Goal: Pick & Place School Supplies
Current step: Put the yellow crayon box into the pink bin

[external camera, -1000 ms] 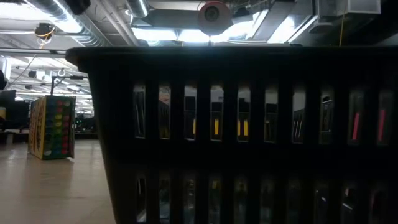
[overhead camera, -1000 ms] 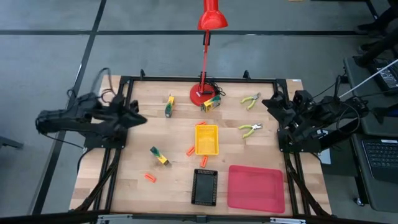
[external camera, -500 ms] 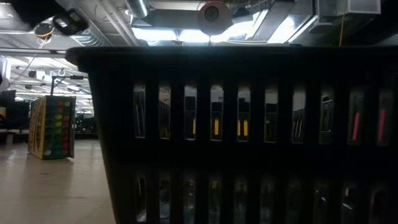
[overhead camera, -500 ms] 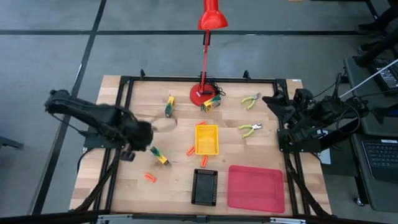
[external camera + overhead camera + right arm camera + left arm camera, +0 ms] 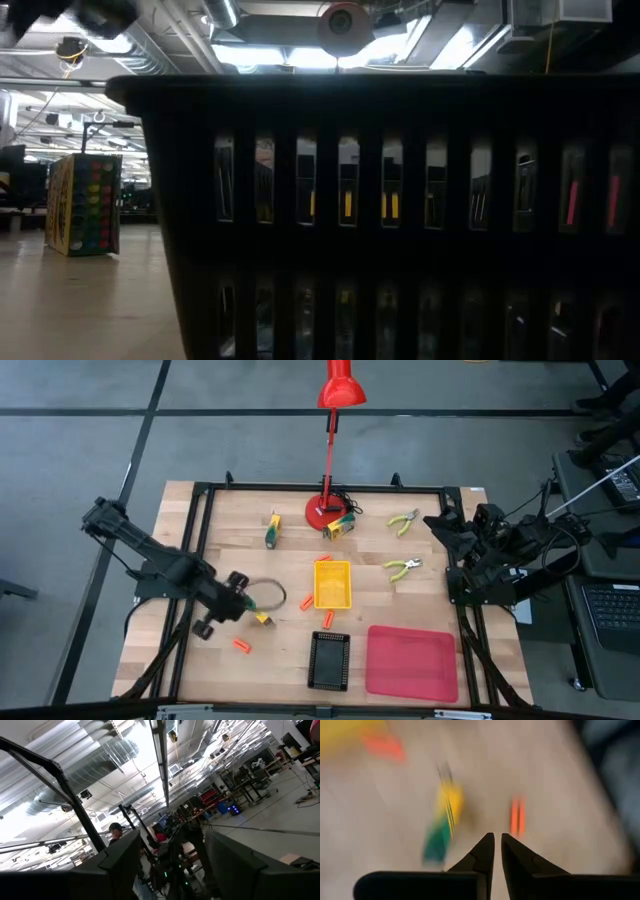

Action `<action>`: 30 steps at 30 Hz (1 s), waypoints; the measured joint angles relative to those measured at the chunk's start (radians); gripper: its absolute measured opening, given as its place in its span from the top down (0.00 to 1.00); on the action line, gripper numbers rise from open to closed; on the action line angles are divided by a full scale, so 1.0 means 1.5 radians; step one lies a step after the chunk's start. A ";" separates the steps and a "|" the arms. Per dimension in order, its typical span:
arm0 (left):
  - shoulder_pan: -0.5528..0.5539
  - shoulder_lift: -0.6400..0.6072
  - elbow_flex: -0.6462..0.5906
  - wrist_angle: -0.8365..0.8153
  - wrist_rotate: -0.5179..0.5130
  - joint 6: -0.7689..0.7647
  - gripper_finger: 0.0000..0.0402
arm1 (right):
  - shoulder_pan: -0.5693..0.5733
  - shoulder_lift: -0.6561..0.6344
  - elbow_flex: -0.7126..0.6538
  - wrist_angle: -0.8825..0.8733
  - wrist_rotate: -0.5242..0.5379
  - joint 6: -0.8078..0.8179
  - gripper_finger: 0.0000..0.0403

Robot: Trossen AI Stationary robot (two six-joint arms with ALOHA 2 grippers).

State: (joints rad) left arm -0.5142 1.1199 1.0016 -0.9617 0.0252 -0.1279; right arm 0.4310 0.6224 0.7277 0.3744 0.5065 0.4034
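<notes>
My left gripper (image 5: 242,600) hovers over the table's left half, just left of a small yellow-green box (image 5: 258,613). In the left wrist view its fingers (image 5: 497,845) are nearly together and hold nothing, with that box (image 5: 445,817) and an orange stick (image 5: 517,817) blurred beyond them. Other boxes (image 5: 272,530) (image 5: 340,526), two pliers (image 5: 403,521) (image 5: 402,568) and orange sticks (image 5: 306,601) (image 5: 327,619) (image 5: 241,646) lie on the wood. My right gripper (image 5: 445,530) waits at the right edge, its fingers (image 5: 120,865) apart, facing the room.
A yellow tray (image 5: 332,583) sits mid-table, a black tray (image 5: 329,660) and a red tray (image 5: 412,662) near the front edge. A red desk lamp (image 5: 328,510) stands at the far edge. The black tray's slotted wall (image 5: 400,220) fills the low view.
My left arm has swung from the table's left edge toward the near edge, coming down beside the yellow-green box at left centre. The objects on the table and my right arm have stayed put.
</notes>
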 joint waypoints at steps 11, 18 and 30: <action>0.018 -0.013 0.013 0.131 0.015 0.169 0.92 | 0.007 0.000 0.000 0.030 0.001 -0.055 0.44; 0.003 0.050 0.082 0.198 -0.129 0.237 0.89 | 0.007 -0.001 0.000 0.045 -0.001 -0.067 0.44; 0.035 0.070 0.166 0.399 -0.362 0.107 0.90 | 0.008 -0.001 0.000 0.046 -0.016 -0.067 0.44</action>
State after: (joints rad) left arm -0.4622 1.2243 1.2499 -0.3628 -0.5175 0.0328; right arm 0.4423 0.6205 0.7277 0.4427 0.4822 0.3035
